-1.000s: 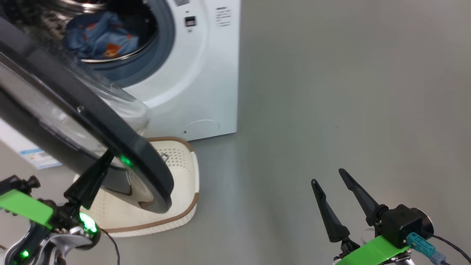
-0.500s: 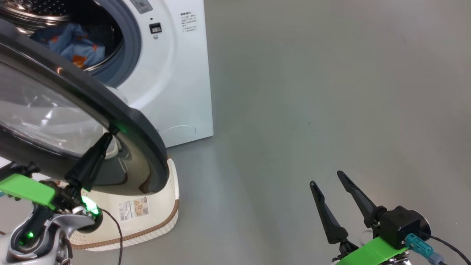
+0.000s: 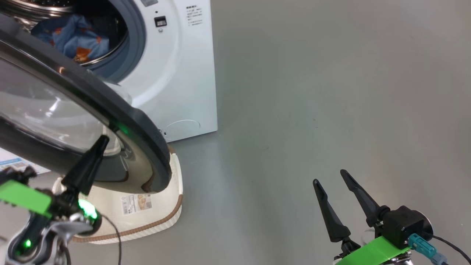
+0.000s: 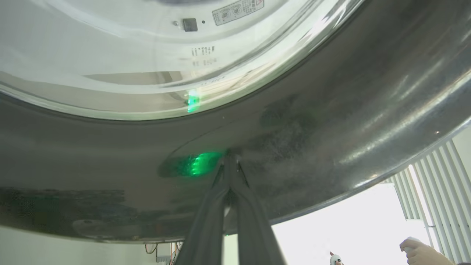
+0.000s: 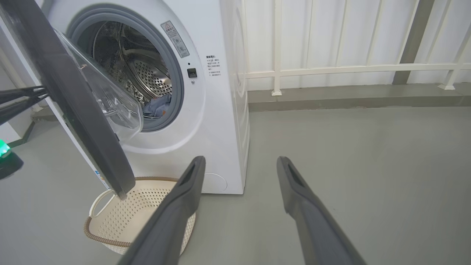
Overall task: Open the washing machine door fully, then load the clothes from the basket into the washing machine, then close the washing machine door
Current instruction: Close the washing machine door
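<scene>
Left wrist view: left tool (image 4: 230,157), pressed together, tip against the washing machine door (image 4: 331,121).

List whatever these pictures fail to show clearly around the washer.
- Head view: the glossy black-ringed round glass door covers much of the cream perforated plastic basket, hiding much of its inside.
- Head view: the light blue printed clothes lie partly behind the door's rim; their number is unclear.
- Right wrist view: the small print on the white boxy washing machine is too small to read.
</scene>
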Motion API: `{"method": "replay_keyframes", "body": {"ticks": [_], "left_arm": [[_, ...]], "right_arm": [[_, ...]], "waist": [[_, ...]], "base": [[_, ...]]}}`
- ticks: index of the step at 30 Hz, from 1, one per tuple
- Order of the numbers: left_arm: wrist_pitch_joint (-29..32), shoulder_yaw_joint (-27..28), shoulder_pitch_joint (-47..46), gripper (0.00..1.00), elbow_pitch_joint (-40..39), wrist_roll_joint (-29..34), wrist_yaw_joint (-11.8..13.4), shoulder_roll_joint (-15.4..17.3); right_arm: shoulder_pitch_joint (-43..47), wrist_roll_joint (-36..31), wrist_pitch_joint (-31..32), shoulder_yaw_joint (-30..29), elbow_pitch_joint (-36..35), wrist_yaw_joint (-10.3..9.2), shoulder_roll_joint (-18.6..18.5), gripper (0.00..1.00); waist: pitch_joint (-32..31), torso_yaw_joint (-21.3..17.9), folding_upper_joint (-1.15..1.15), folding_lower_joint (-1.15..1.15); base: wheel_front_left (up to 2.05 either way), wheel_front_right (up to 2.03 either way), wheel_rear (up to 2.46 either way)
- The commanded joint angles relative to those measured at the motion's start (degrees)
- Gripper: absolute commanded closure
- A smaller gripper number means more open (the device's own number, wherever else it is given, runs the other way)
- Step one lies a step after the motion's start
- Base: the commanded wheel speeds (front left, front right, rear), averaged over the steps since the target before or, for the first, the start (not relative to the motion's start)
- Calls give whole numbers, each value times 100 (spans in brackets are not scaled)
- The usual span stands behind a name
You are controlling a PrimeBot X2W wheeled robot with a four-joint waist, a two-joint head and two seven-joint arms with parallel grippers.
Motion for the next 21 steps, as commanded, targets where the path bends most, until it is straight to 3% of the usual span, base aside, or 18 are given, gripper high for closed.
{"method": "replay_keyframes", "body": {"ticks": [1,6,7,8,9,10,16,21], "left_arm": [[9,244,45,100,-195,9,-49,158],[-183,581,486,100,-649,-66,-62,-41],[-225,668,580,92,-784,-95,-63,-121],[-244,745,681,55,-912,-137,-63,-196],[-273,802,786,9,-1023,-131,-64,-255],[-332,855,885,0,-1123,-65,-64,-297],[-915,1153,1292,0,-1716,336,-65,-560],[-1523,1101,1449,0,-2158,1159,-65,-608]], "right_arm": [[-217,42,-56,100,-123,35,2,0],[-209,29,-67,33,-115,35,4,0],[-207,31,-69,19,-117,35,4,0],[-205,33,-68,12,-121,35,5,0],[-199,34,-69,-7,-128,35,5,0],[-192,34,-67,-18,-131,35,5,0],[-149,20,-47,-72,-157,35,6,0],[-138,30,-42,-108,-165,35,6,0]], "waist": [[1,32,0,0],[-17,160,0,0],[-23,192,0,0],[-26,219,0,0],[-27,266,0,0],[-34,308,0,0],[-55,547,0,0],[-58,643,0,0]], "base": [[0,0,0],[0,0,0],[0,0,0],[0,0,0],[0,0,0],[0,0,0],[0,0,0],[0,0,0]]}}
